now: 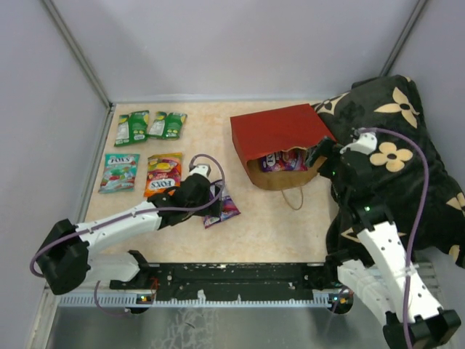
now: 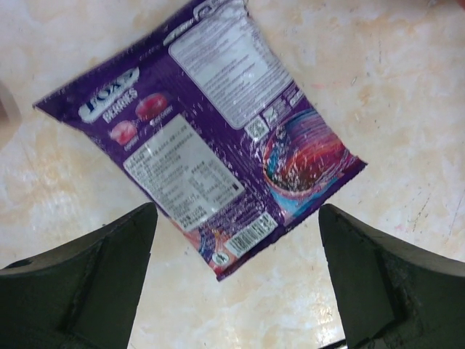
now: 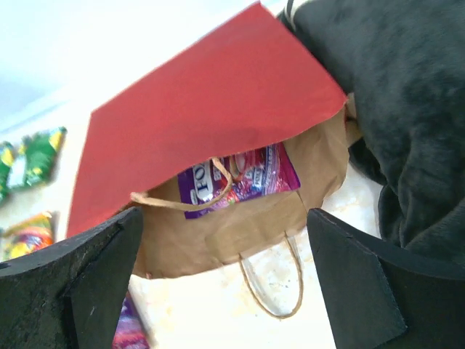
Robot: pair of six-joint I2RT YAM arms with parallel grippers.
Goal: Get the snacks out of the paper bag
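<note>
One purple packet (image 2: 203,138) lies near the beige table's (image 1: 290,233) middle, below the left gripper's (image 2: 234,214) wide-open, empty jaws. A second packet (image 3: 258,174) sits inside the paper bag (image 3: 203,131) by the right edge, facing the right gripper's (image 3: 225,218) open, empty jaws.

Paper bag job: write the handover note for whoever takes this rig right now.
Left gripper: open, over a purple packet lying on the table.
Right gripper: open, at the mouth of the paper bag, which lies on its side.
Done: that packet, two green packets, a teal packet and an orange packet are out.
Left: a purple-wrapped snack shows inside the bag; more may be hidden.
</note>
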